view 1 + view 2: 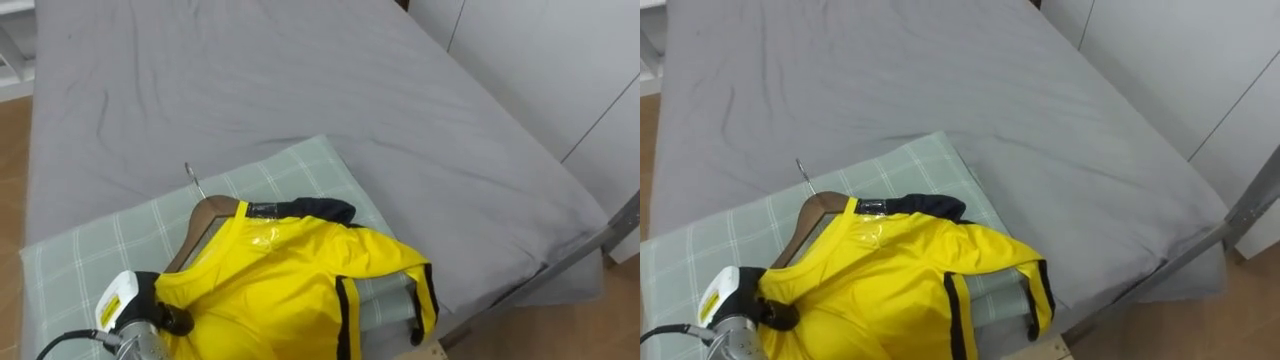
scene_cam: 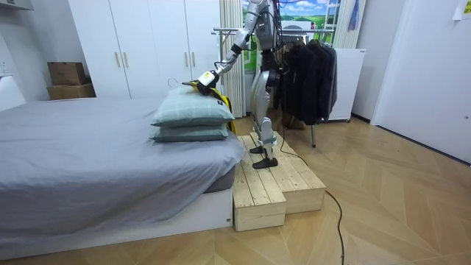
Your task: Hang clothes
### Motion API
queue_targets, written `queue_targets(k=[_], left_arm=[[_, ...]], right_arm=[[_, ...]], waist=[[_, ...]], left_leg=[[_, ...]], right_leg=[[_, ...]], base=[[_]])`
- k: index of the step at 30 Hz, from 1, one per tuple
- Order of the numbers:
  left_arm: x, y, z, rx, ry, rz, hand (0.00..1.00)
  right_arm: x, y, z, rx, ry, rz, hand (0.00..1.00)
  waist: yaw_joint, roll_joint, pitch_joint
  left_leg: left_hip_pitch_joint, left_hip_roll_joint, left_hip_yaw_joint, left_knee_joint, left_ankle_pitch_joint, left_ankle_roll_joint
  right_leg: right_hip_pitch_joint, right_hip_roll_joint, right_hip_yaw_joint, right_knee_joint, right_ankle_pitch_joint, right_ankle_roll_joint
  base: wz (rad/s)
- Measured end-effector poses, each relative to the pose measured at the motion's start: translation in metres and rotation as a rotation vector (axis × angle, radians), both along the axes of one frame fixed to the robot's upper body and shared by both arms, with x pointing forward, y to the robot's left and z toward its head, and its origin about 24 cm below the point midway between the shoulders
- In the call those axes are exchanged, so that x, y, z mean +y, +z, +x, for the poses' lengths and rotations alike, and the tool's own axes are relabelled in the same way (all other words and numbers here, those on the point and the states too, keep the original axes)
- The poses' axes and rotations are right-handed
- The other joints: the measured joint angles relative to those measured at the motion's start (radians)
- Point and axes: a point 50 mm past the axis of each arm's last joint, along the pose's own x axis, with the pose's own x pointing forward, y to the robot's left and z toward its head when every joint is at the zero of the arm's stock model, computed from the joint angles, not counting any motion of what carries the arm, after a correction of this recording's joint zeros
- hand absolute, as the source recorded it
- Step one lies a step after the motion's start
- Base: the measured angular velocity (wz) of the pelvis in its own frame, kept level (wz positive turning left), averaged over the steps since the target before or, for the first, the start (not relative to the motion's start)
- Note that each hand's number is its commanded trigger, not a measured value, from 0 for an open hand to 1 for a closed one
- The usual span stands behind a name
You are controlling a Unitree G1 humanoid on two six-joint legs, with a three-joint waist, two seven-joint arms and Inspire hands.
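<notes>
A yellow shirt [image 1: 290,285] with dark trim lies on a wooden hanger [image 1: 200,222] whose metal hook [image 1: 193,180] points toward the bed's middle. Both rest on a pale green checked pillow [image 1: 100,240] at the bed's near edge. My left hand [image 1: 150,312] comes in from the lower left, its dark fingers curled round the shirt's shoulder at the hanger's end. In the room view I stand on a wooden platform [image 2: 280,184] beside the bed, with that arm stretched out to the shirt [image 2: 207,85] on top of two stacked pillows [image 2: 193,110].
The grey bed sheet [image 1: 300,80] stretches beyond the pillow. A metal bar [image 1: 600,240] runs along the right edge. Behind me stands a clothes rack [image 2: 309,59] hung with dark garments. White wardrobes [image 2: 147,44] line the wall.
</notes>
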Motion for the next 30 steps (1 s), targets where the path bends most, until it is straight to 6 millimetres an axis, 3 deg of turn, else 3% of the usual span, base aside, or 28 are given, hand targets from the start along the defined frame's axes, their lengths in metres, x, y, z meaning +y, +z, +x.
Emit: queue_targets(k=[4,12,19,24,30], left_arm=[[0.0,0.0,0.0,-0.004,0.016,-0.015,1.0],[-0.001,0.001,0.001,-0.024,0.033,-0.035,1.0],[-0.002,0.004,0.004,-0.057,0.018,-0.031,1.0],[-0.007,0.018,0.01,-0.207,-0.021,0.018,1.0],[-0.009,0.026,0.01,-0.292,-0.023,0.057,1.0]], right_arm=[[-0.001,0.0,0.001,0.0,0.001,-0.004,0.0],[-0.007,0.001,-0.006,0.012,0.026,-0.048,0.0],[-0.015,0.002,-0.016,0.008,0.019,-0.073,0.0],[-0.019,0.0,-0.033,0.031,-0.025,-0.081,0.0],[-0.019,-0.001,-0.041,0.05,-0.009,-0.084,0.0]], waist=[[0.0,0.001,-0.0014],[-0.009,0.027,-0.0219],[0.005,0.035,-0.0248],[0.028,0.036,-0.0254],[0.026,0.036,-0.0274]], left_leg=[[0.0,0.0,0.0,0.001,0.0,0.0],[0.018,0.004,-0.017,-0.001,0.0,0.0],[0.063,0.011,-0.023,-0.019,0.0,0.0],[0.09,0.011,-0.024,-0.04,0.001,-0.003],[0.141,0.011,-0.034,-0.063,0.002,-0.004]], right_leg=[[0.001,0.0,-0.001,0.0,0.0,0.0],[0.05,0.001,-0.023,-0.046,0.01,0.002],[0.115,0.008,-0.034,-0.102,0.027,0.0],[0.141,0.01,-0.033,-0.121,0.03,0.0],[0.208,0.016,-0.033,-0.169,0.039,0.001]], base=[[0.0],[0.07],[0.02],[0.0],[0.03]])
